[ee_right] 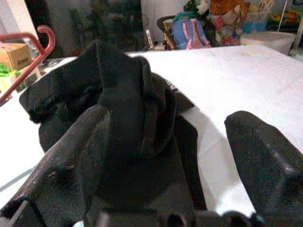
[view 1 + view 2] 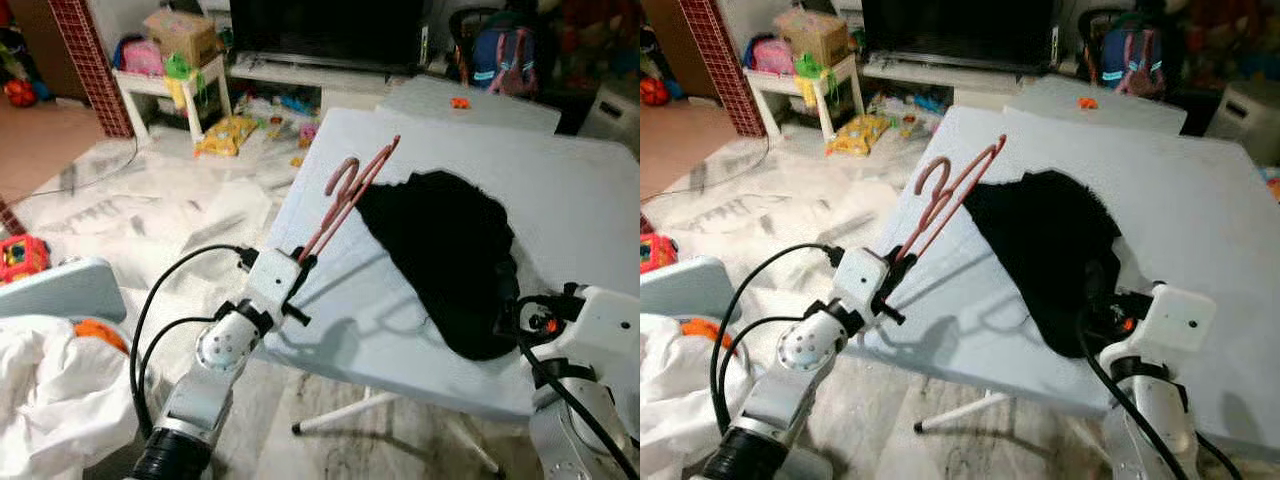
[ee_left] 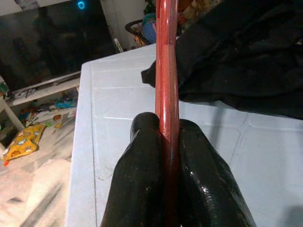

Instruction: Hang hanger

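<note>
My left gripper (image 2: 303, 258) is shut on the lower end of a red hanger (image 2: 345, 195) and holds it slanted up over the near left part of the white table (image 2: 560, 190). In the left wrist view both fingers (image 3: 142, 179) pinch the hanger's red bar (image 3: 166, 71). A black garment (image 2: 445, 250) lies crumpled on the table to the right of the hanger. My right gripper (image 2: 1102, 318) is at the garment's near edge. In the right wrist view it (image 1: 168, 118) stands open with bunched black cloth (image 1: 123, 94) between its fingers, and the hanger's hook (image 1: 28, 42) shows beyond.
A black TV (image 2: 325, 30) on a low stand is at the back. A small white table with a cardboard box (image 2: 180, 35) stands back left, with toys (image 2: 225, 135) on the marble floor. White cloth (image 2: 50, 390) lies near left. A backpack (image 2: 505, 60) sits behind the table.
</note>
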